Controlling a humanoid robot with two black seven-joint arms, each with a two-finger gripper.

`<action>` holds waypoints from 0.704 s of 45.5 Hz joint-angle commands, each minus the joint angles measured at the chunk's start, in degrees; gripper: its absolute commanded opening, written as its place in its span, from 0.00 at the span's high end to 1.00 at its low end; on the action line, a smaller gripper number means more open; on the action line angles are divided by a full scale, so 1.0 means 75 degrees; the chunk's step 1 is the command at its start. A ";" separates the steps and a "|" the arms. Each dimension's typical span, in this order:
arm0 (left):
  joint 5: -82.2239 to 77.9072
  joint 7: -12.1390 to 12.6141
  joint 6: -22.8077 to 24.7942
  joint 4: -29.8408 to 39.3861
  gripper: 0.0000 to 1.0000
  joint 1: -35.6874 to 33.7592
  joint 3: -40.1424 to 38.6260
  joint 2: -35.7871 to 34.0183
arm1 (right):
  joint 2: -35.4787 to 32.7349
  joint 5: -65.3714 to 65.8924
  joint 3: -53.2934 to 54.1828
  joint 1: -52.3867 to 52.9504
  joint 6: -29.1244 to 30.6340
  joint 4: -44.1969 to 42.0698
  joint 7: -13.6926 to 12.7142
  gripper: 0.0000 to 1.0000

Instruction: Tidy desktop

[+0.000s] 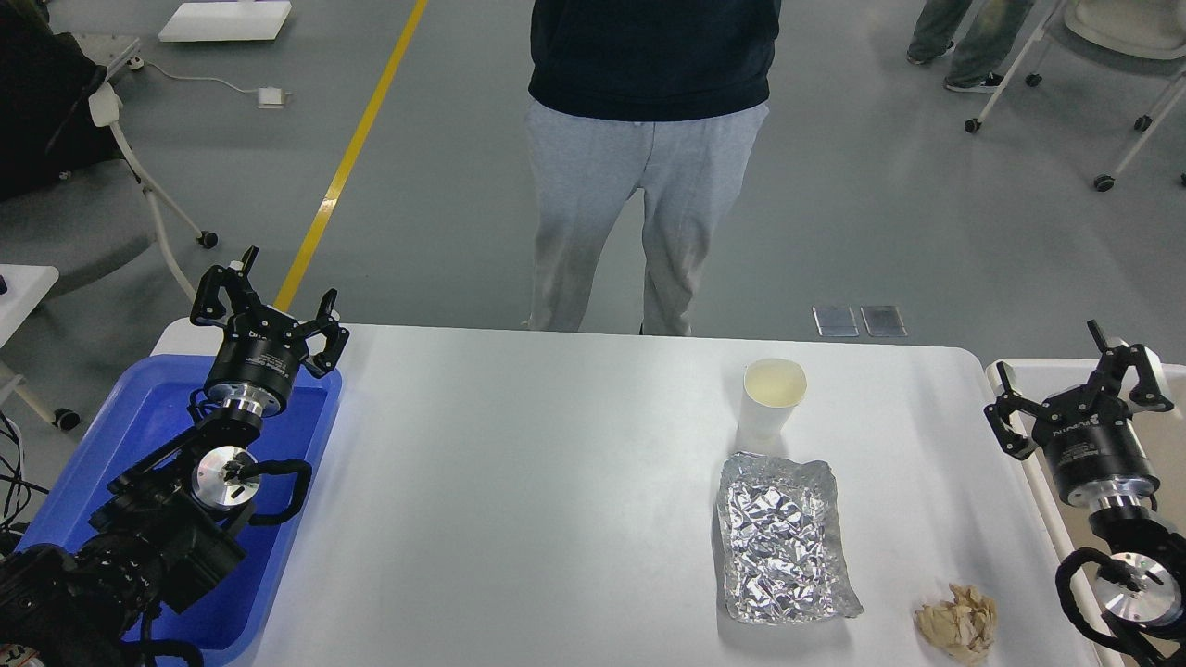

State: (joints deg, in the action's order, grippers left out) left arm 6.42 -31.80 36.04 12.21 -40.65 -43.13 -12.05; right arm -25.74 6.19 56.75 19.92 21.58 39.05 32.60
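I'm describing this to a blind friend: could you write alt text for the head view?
A white desktop holds a paper cup, a crumpled foil tray and a wad of brown paper. The robot's left end effector is open over a blue tray; the right end effector is open over a beige bin.

A paper cup (774, 396) stands just behind a crumpled foil tray (781, 539) — a wadded brown paper (958, 622) lies near.

Standing grey-trousered person (639, 185) loses head to the top edge; beige-white bin (1019, 380) runs off right, crumpled tan paper wad (959, 622) clips the bottom.
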 commanded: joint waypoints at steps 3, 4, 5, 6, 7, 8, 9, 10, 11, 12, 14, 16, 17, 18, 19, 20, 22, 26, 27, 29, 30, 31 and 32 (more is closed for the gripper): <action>0.0000 -0.0013 0.0000 0.0000 0.00 -0.0006 -0.0004 0.0001 | -0.0014 -0.0111 -0.0089 -0.0067 0.0064 -0.0026 0.0001 0.00; 0.0000 -0.0014 0.0000 0.0000 0.00 -0.0006 0.0008 0.0001 | -0.0014 -0.0111 -0.0090 -0.0067 0.0064 -0.0026 0.0001 0.00; 0.0012 -0.0014 0.0000 0.0000 0.00 0.0006 -0.0004 0.0001 | -0.0014 -0.0111 -0.0101 -0.0078 0.0064 -0.0038 0.0001 0.00; 0.0000 -0.0002 0.0000 0.0000 0.00 -0.0006 0.0008 0.0001 | -0.0014 -0.0111 -0.0101 -0.0090 0.0064 -0.0038 0.0001 0.00; 0.0000 -0.0002 0.0000 0.0000 0.00 -0.0006 0.0008 0.0001 | -0.0014 -0.0111 -0.0101 -0.0102 0.0064 -0.0038 0.0001 0.00; 0.0000 -0.0002 0.0000 0.0000 0.00 0.0006 0.0008 0.0001 | -0.0014 -0.0111 -0.0113 -0.0102 0.0064 -0.0038 0.0001 0.00; 0.0000 -0.0013 0.0000 0.0000 0.00 0.0006 0.0008 0.0001 | -0.0014 -0.0111 -0.0113 -0.0102 0.0064 -0.0038 0.0001 0.00; 0.0000 -0.0002 0.0000 0.0000 0.00 -0.0006 0.0008 0.0001 | -0.0014 -0.0111 -0.0125 -0.0090 0.0064 -0.0038 0.0001 0.00; 0.0000 -0.0002 0.0000 0.0000 0.00 -0.0006 0.0008 0.0001 | -0.0014 -0.0111 -0.0125 -0.0079 0.0064 -0.0038 0.0001 0.00; 0.0000 -0.0002 0.0000 0.0000 0.00 -0.0006 0.0008 0.0001 | -0.0014 -0.0099 -0.0136 -0.0055 0.0064 -0.0038 0.0001 0.00; 0.0000 -0.0002 0.0000 0.0000 0.00 0.0006 0.0008 0.0001 | -0.0026 -0.0099 -0.0160 -0.0020 0.0052 -0.0038 0.0001 0.00; 0.0000 -0.0002 0.0000 0.0000 0.00 -0.0006 0.0008 0.0001 | -0.0037 -0.0099 -0.0195 0.0015 0.0052 -0.0073 0.0001 0.00; 0.0000 -0.0002 0.0000 0.0000 0.00 -0.0006 0.0008 0.0001 | -0.0049 -0.0088 -0.0218 0.0015 0.0052 -0.0108 -0.0011 0.00; 0.0000 -0.0013 0.0000 0.0000 0.00 -0.0006 0.0008 0.0001 | -0.0061 -0.0076 -0.0230 0.0027 0.0052 -0.0178 -0.0011 0.00; 0.0000 -0.0014 0.0000 0.0000 0.00 -0.0006 0.0008 0.0001 | -0.0072 -0.0064 -0.0265 0.0027 0.0052 -0.0248 -0.0011 0.00; 0.0000 -0.0002 0.0000 0.0000 0.00 -0.0006 0.0008 0.0001 | -0.0072 -0.0064 -0.0312 0.0039 0.0064 -0.0307 -0.0011 0.00; 0.0000 -0.0002 0.0000 0.0000 0.00 0.0006 0.0008 0.0001 | -0.0014 -0.0064 -0.0359 0.0074 0.0075 -0.0378 -0.0011 0.00; 0.0000 -0.0002 0.0000 0.0000 0.00 -0.0006 0.0008 0.0001 | 0.0010 -0.0076 -0.0359 0.0132 0.0111 -0.0366 0.0001 0.00; 0.0000 -0.0002 0.0000 0.0000 0.00 0.0006 0.0008 0.0001 | -0.0002 -0.0099 -0.0336 0.0144 0.0111 -0.0366 -0.0011 0.00; 0.0000 -0.0002 0.0000 0.0000 0.00 -0.0006 0.0008 0.0001 | 0.0010 -0.0122 -0.0301 0.0156 0.0111 -0.0308 0.0001 0.00; 0.0000 -0.0002 0.0000 0.0000 0.00 -0.0006 0.0008 0.0001 | -0.0002 -0.0134 -0.0289 0.0179 0.0111 -0.0308 0.0001 0.00; 0.0000 -0.0002 0.0000 0.0000 0.00 0.0006 0.0008 0.0001 | -0.0002 -0.0146 -0.0289 0.0191 0.0111 -0.0308 0.0001 0.00; 0.0000 -0.0002 0.0000 0.0000 0.00 -0.0006 0.0008 0.0001 | -0.0025 -0.0146 -0.0277 0.0203 0.0099 -0.0308 0.0001 0.00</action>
State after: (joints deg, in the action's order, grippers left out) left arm 6.42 -31.86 36.04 12.22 -40.67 -43.07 -12.04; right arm -25.84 5.56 54.67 20.51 22.23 37.08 32.56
